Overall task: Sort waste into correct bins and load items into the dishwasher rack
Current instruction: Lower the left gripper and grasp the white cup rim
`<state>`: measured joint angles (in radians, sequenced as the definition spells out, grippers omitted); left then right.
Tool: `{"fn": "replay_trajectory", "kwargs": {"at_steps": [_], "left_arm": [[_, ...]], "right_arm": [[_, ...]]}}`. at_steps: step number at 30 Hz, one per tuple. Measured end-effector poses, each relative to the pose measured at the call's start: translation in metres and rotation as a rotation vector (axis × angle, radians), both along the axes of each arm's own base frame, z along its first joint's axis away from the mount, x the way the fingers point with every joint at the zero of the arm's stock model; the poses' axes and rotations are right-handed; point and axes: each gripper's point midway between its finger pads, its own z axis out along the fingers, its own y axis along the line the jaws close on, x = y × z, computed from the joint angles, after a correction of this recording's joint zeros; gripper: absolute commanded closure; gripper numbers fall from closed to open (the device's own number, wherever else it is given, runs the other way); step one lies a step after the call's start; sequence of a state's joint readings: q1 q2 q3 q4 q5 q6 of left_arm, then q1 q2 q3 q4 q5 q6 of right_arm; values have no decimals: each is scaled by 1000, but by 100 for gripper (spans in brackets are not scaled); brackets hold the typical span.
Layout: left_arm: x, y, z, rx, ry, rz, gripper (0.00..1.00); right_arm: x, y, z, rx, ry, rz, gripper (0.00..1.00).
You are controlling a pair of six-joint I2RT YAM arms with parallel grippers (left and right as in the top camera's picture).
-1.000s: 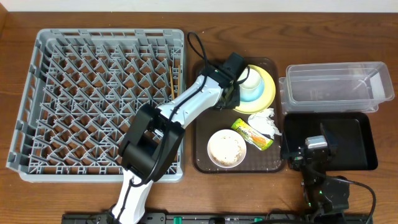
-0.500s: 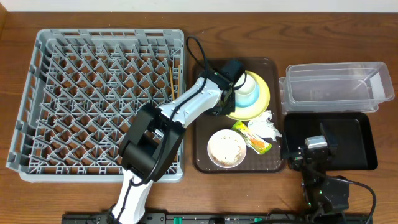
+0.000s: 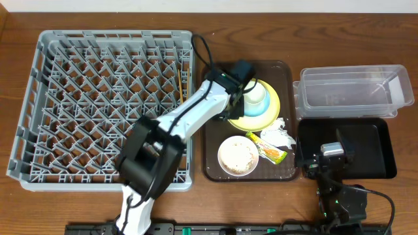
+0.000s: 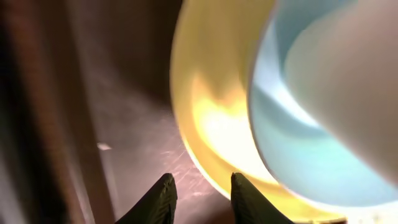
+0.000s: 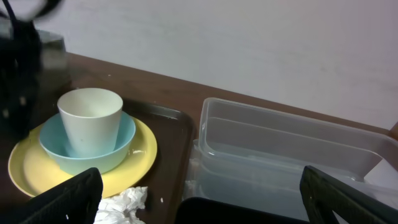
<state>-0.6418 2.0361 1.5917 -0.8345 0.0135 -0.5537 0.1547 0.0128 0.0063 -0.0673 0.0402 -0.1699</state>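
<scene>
My left gripper (image 3: 234,106) (image 4: 202,196) is partly open at the left rim of the yellow plate (image 3: 273,111) (image 4: 205,112) (image 5: 140,155) on the brown serving tray (image 3: 215,140). The plate carries the light blue bowl (image 3: 251,106) (image 4: 292,149) (image 5: 118,140) with the white cup (image 3: 256,94) (image 5: 90,118) inside it. A white bowl (image 3: 238,155) holds beige food scraps. The wrapper (image 3: 266,148) and napkin (image 3: 277,136) (image 5: 124,202) lie beside it. Chopsticks (image 3: 180,85) lie in the grey rack (image 3: 39,98). My right gripper (image 3: 324,162) (image 5: 205,199) is open and empty.
The clear tub (image 3: 353,91) (image 5: 292,149) stands at the back right, with the black tray (image 3: 372,153) just in front of it. My right gripper hangs over the black tray's left edge. The rack fills the left half of the table.
The plate with bowl and cup has slid toward the front left of the brown tray along with my left gripper. The wrapper and napkin shifted slightly forward. The right arm has not moved.
</scene>
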Motion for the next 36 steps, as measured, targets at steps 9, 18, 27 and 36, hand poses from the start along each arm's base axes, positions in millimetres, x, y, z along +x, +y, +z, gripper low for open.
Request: {"fn": "replay_trajectory", "kwargs": {"at_steps": [9,18,27,36], "left_arm": [[11,-9,106,-151,-253,-39,69],[-1,-81,141,-300,-401,-242,70],[-14,-117,134,-237,-494,-327,76],[-1,-120,75,-122,-449,-343,75]], "right_arm": [[0,0,0,0,0,0,1],[0,0,0,0,0,0,1],[0,0,0,0,0,0,1],[0,0,0,0,0,0,1]]}}
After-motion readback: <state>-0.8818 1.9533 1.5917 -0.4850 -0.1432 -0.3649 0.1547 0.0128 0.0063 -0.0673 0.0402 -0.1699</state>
